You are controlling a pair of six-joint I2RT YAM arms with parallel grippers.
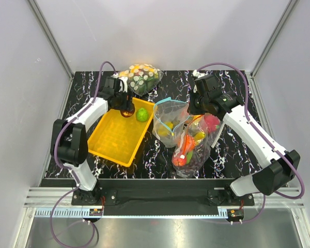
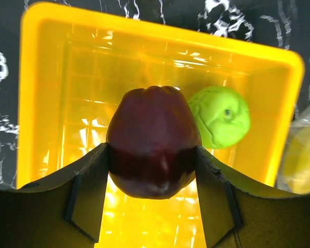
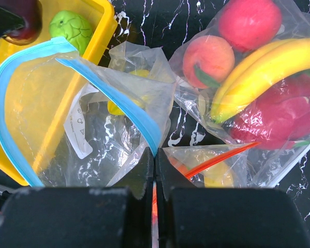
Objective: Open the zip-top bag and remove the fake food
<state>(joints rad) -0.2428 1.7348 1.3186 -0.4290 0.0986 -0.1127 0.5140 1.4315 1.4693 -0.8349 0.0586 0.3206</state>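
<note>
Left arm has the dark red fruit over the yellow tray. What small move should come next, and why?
Probably ease the left gripper down a little and open it. The dark red fruit is clamped in it over the yellow tray, with bare floor beside the green ball lying there. The right gripper pinches the zip-top bag.

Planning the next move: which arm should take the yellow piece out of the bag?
Probably left. The right gripper is shut on the bag rim, holding it open; the left gripper only needs to drop the red fruit in the tray beside it.
</note>
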